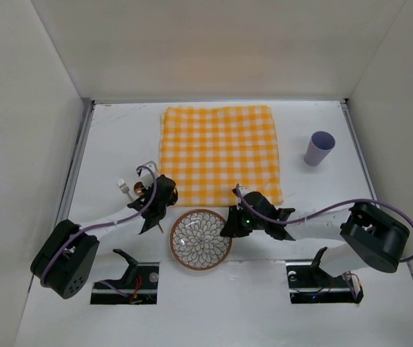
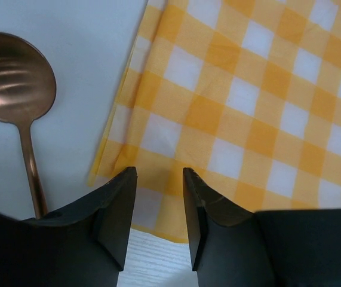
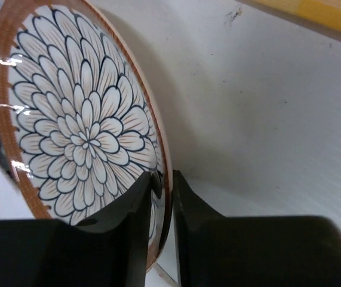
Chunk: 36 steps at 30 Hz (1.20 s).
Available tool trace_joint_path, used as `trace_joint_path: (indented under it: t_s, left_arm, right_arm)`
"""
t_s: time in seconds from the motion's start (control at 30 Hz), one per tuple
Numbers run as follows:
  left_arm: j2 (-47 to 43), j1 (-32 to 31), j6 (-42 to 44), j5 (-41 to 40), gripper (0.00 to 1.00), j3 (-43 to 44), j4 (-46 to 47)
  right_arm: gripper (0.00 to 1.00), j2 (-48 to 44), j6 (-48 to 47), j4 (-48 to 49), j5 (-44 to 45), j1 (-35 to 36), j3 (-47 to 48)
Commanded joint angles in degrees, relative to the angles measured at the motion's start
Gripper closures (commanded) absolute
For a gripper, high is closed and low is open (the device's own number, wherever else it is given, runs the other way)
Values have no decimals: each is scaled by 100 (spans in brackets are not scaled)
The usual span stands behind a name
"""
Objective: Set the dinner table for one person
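Right gripper [image 3: 163,179] pinches plate [image 3: 80,137] rim, dinner table [image 3: 266,119] beneath; left gripper [image 2: 159,173] narrowly parted over cloth [image 2: 248,107]

We are recording a glossy glazed plate [image 3: 80,137], a copper-toned metal spoon [image 2: 16,78] with a soft brushed sheen, a matt woven cloth [image 2: 248,107], and a matt white, faintly ribbed dinner table [image 3: 266,119].

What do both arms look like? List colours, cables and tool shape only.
Left arm and right arm match: white links, black joint housings, a purple cable looping along each. Left tool and right tool are black, with two tapered, wedge-shaped fingers.
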Motion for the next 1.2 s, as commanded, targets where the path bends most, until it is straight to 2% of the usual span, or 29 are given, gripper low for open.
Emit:
trace_joint_path:
  t_s: [0.0,0.07,0.13,0.3,0.47,0.6,0.83,1.0,1.17]
  left_arm:
    - [-418,58,191,-99,65,254,-133]
    - [-646,102,305,-65,63,395,-150]
    - [-891,154,410,-38,61,535,-124]
    - [-1463,505,447,-82,55,651,244]
    - [-2148,1129,-80,-38,54,256,728]
    - [-2387,1332,-397,6,51,-26,1009]
    - [-1869,1069,-521,279,50,-184,1264]
    - [-1667,955,-424,287,50,-263,1545]
    - [-1438,867,-354,287,50,-325,1792]
  right_arm:
    - [85,-19,113,369,-171,-117,-162]
    - [91,-194,166,369,-223,-179,-206]
    - [93,-501,236,378,-372,-249,-180]
    - [92,-1267,447,562,-795,-608,407]
    - [92,-1277,395,580,-778,-1504,1190]
    - [91,-663,438,738,-698,-2295,1892]
    - [91,963,868,1028,-707,-3122,3141]
    - [91,1693,1062,853,-690,-3387,3669]
    - [90,2045,1124,581,-663,-3387,3802]
